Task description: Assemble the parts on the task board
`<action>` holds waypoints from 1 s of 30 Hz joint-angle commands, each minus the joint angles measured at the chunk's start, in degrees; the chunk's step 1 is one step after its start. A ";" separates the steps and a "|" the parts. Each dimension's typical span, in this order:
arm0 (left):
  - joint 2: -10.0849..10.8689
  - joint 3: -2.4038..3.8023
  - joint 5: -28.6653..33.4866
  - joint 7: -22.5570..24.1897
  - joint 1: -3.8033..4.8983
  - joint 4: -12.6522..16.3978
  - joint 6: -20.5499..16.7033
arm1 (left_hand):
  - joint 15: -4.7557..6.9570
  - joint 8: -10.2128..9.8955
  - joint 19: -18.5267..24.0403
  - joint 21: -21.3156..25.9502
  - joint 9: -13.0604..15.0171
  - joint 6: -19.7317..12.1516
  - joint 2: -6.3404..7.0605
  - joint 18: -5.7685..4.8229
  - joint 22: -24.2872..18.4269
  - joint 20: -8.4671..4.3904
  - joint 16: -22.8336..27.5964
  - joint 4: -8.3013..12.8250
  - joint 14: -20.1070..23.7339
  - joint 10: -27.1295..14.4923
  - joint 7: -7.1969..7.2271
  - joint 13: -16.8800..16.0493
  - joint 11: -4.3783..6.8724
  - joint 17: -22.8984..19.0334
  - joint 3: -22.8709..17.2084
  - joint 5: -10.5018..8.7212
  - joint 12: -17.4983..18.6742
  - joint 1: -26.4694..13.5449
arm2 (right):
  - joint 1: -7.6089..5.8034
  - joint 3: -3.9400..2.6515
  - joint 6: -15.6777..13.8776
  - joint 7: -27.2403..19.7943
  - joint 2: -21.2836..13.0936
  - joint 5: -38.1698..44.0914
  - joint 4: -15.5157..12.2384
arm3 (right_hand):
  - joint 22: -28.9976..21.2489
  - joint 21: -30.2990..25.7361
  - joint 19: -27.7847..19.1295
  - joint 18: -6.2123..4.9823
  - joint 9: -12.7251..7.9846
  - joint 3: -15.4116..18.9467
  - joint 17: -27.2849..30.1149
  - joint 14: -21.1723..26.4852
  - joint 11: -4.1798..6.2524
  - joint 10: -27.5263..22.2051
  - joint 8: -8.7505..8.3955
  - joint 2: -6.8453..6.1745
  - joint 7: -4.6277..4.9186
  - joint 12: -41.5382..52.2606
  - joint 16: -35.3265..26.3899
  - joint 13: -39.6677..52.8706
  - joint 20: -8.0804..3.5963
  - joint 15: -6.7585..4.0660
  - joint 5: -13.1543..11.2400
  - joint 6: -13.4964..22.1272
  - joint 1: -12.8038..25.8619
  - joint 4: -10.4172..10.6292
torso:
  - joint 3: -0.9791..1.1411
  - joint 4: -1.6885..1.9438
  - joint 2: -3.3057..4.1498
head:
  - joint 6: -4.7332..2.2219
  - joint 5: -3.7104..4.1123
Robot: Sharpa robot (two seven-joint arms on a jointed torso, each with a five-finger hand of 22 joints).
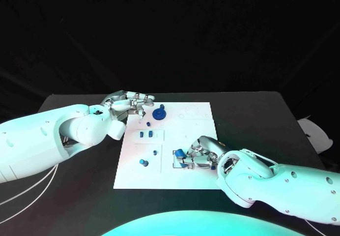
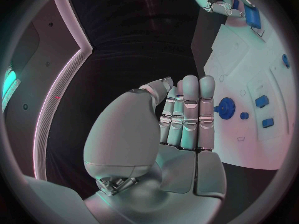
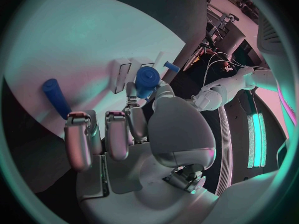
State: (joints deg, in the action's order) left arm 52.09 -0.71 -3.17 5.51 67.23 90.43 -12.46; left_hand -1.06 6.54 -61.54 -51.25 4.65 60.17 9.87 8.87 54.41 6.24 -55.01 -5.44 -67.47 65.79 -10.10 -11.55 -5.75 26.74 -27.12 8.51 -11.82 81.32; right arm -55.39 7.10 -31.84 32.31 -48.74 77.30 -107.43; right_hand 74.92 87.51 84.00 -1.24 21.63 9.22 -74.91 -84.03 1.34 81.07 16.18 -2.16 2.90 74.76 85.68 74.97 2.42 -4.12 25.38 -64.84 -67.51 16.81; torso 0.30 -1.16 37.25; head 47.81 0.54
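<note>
The white task board [image 1: 191,177] lies in the middle of the black table. My left hand [image 1: 131,104] hovers at the board's far left corner, fingers straight and side by side [image 2: 187,112], holding nothing. A blue gear [image 1: 159,114] [image 2: 226,107] stands on the board just beyond its fingertips. My right hand [image 1: 200,156] rests over the board's near right part. It pinches a short blue cylinder [image 3: 147,80] [image 1: 181,154] between thumb and a finger. A blue rod [image 3: 56,97] lies on the board beside that hand's fingers.
Two small blue pieces [image 1: 145,133] sit in a recess at the board's left middle, with two blue studs [image 1: 144,162] nearer me. In the left wrist view my right hand [image 2: 224,2] shows far off. Black table [image 1: 255,118] surrounds the board.
</note>
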 commanded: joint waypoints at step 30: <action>0.12 0.04 0.25 0.10 0.05 0.21 1.25 | -0.29 -0.27 -0.02 0.38 -0.07 -0.23 -0.20 0.73 -0.09 0.37 0.24 -0.31 0.07 -0.34 -0.01 -0.10 0.02 -0.07 -0.03 0.20 -0.28 -0.31 | -0.07 -0.01 0.07 -2.18 -1.03 3.15 -2.09 | 13.98 -1.27 4.42 0.40 2.62 -2.14 -6.71 -4.29 -0.19 0.52 2.53 -1.18 -0.02 0.10 -0.27 1.50 -0.50 -0.48 -5.54 1.89 0.71 -1.28 | 0.05 -0.14 -0.02 | 0.06 -0.03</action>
State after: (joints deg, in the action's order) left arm 52.27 -0.71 -3.17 5.46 67.24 90.49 -12.19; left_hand -1.06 6.54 -61.54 -51.25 4.65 60.17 9.87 8.88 54.41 6.24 -55.01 -5.44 -67.47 65.79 -10.09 -11.58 -5.75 26.75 -27.12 8.51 -11.82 81.32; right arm -55.49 7.09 -31.98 31.07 -49.74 78.36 -109.35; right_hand 74.90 86.12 84.02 -1.24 24.21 7.12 -74.94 -84.02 1.25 81.36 18.61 -3.30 3.35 74.74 85.13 74.97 2.04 -4.11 19.43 -62.96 -66.35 15.62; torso 0.37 -1.25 37.24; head 47.84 0.46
